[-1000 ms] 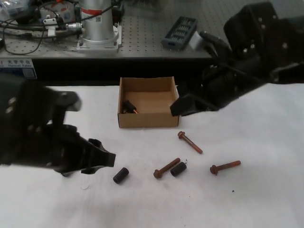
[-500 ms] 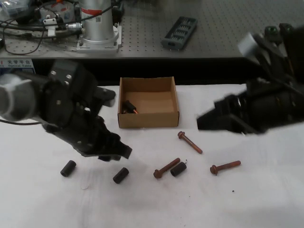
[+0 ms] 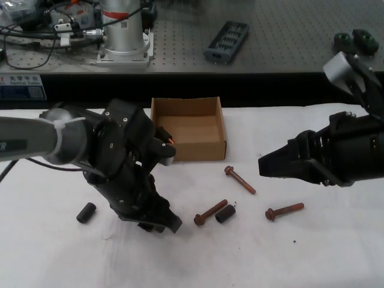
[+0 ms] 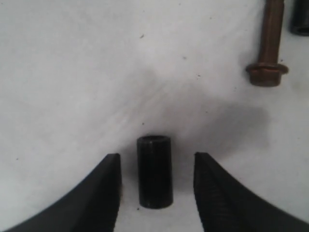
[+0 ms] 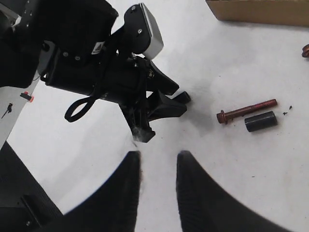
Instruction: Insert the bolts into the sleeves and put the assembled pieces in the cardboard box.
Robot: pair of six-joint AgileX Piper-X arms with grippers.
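The left pincer (image 4: 157, 157) is held open low over the white worktop (image 4: 72, 72). A black sleeve (image 4: 154, 171) lies between its fingers, clear of both, and a bolt (image 4: 270, 43) is seen just ahead. The right pincer (image 5: 158, 154) is parted narrowly and grips nothing. The cardboard box (image 3: 187, 153) is set beyond both pincers.
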